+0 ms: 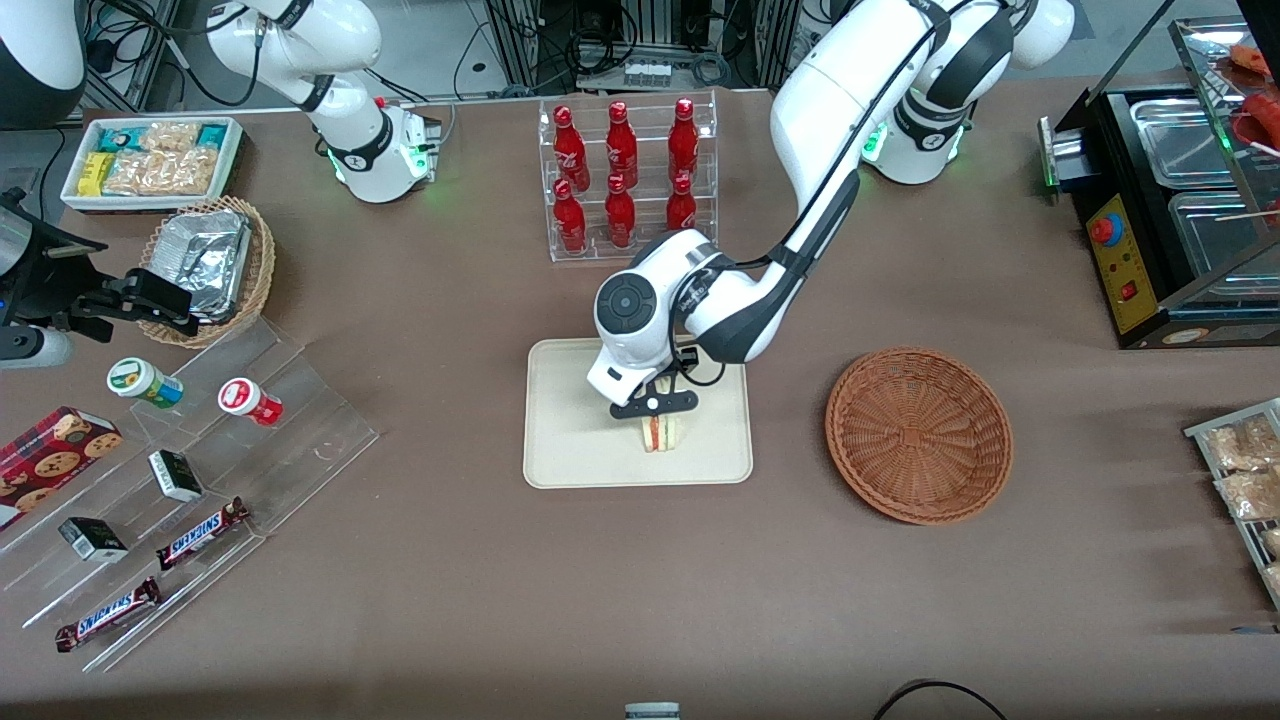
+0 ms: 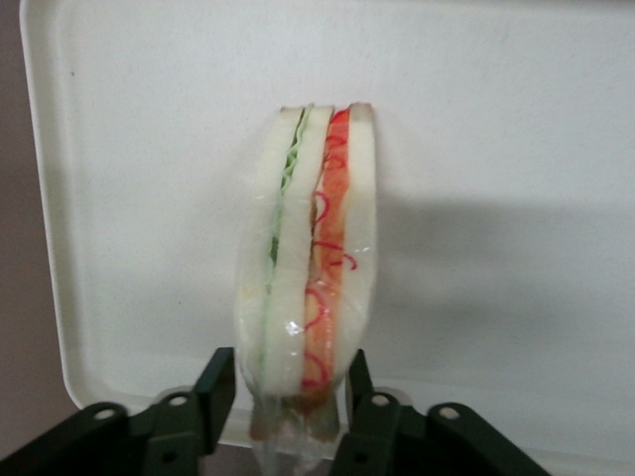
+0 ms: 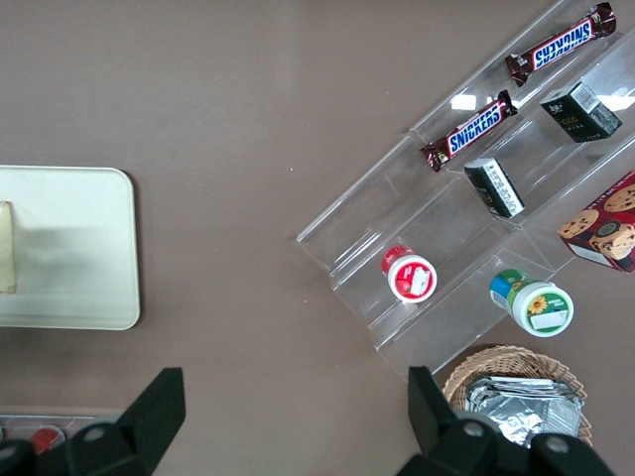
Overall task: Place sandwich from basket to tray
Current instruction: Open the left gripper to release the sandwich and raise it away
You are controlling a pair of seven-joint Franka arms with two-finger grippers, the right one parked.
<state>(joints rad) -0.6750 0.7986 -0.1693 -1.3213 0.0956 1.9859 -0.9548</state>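
The sandwich (image 1: 659, 433) stands on edge on the cream tray (image 1: 570, 440), about at the tray's middle. My left gripper (image 1: 655, 405) is directly above it, jaws shut on the sandwich. In the left wrist view the wrapped sandwich (image 2: 308, 248) shows its green and red filling, its lower end pinched between the two black fingers (image 2: 220, 387), with the tray (image 2: 496, 149) under it. The reddish-brown wicker basket (image 1: 918, 433) lies empty on the table beside the tray, toward the working arm's end. The right wrist view shows the tray (image 3: 69, 248) and a sliver of the sandwich (image 3: 7, 248).
A clear rack of red bottles (image 1: 625, 175) stands farther from the camera than the tray. A clear stepped stand with snacks (image 1: 170, 480), a foil-filled wicker basket (image 1: 210, 265) and a white snack bin (image 1: 150, 160) lie toward the parked arm's end. A black appliance (image 1: 1170, 200) sits at the working arm's end.
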